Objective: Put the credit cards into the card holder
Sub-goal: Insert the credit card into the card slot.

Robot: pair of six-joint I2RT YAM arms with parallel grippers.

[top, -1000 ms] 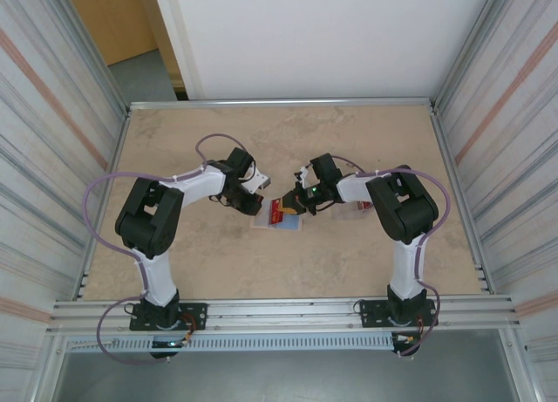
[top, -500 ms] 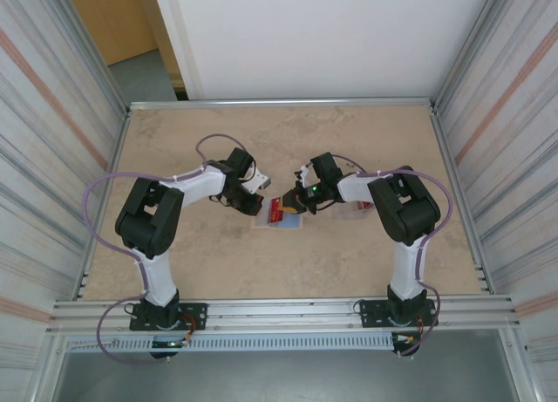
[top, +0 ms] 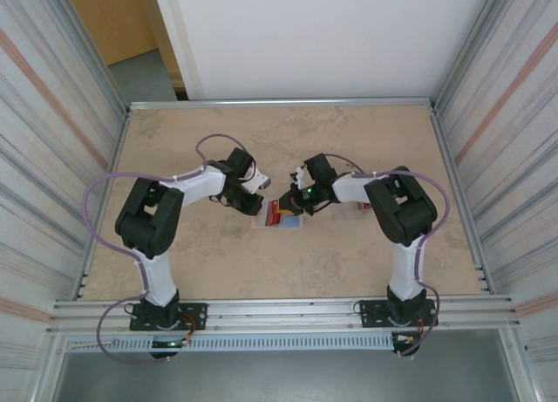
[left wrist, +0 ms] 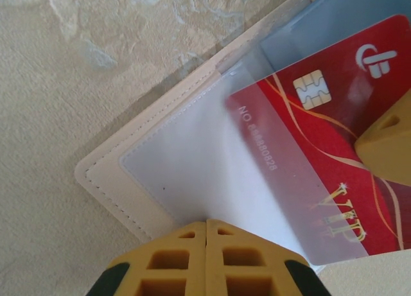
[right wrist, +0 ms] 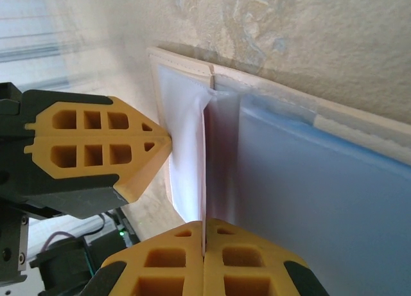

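A table [top: 366, 254] with a pale beige, marbled top fills the middle, lit softly and evenly. Ribbed metallic panels, each crossed by faint reddish stripes, rise on the left [top: 44, 158] and on the right [top: 514, 158]. Behind stands a plain white wall [top: 323, 36], with an orange-brown wooden surface [top: 109, 18] (door or panel, hard to tell) and a patch of grey floor [top: 144, 71] beside it. An aluminium rail [top: 279, 308] edges the near side.

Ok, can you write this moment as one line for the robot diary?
left gripper: shut, tips on card holder | right gripper: shut on red card | red card: partly inside holder's clear pocket
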